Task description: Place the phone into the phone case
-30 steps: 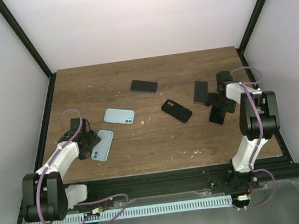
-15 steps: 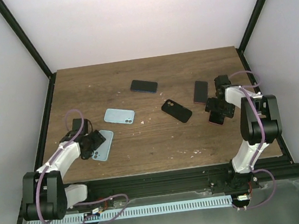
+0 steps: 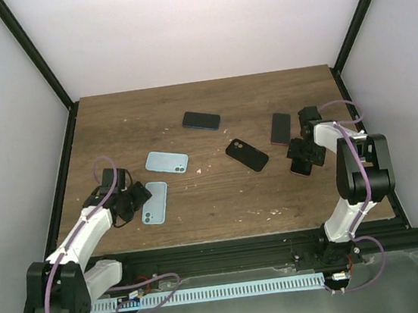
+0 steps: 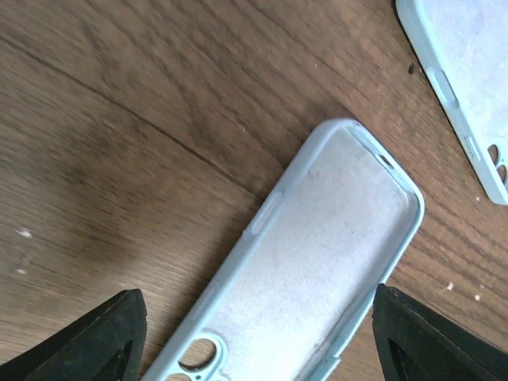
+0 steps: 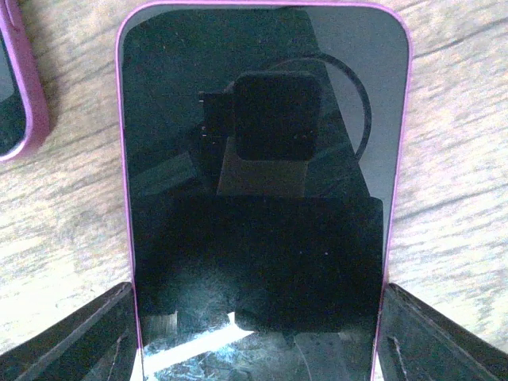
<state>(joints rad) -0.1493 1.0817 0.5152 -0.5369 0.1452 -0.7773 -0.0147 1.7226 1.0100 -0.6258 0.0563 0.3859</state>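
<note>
A light blue phone case (image 3: 156,203) lies open side up on the wooden table (image 3: 200,211) at the front left. My left gripper (image 3: 140,201) straddles its camera end. In the left wrist view the case (image 4: 333,230) sits between the two black fingers and my gripper (image 4: 255,295) is open above it. A pink-edged phone with a dark screen (image 5: 262,119) lies at the right, mostly hidden under my right gripper (image 3: 300,157) in the top view. My right gripper (image 5: 255,317) is shut on the phone's long edges.
A second light blue case (image 3: 167,162) lies behind the first and also shows in the left wrist view (image 4: 468,71). A black phone (image 3: 247,155) case lies mid-table, a dark phone (image 3: 201,120) further back, and a purple-edged phone (image 3: 281,128) beside the right gripper.
My left gripper has moved right with the light blue case and turned it more upright. My right gripper has shifted slightly toward the front of the table over the pink-edged phone.
</note>
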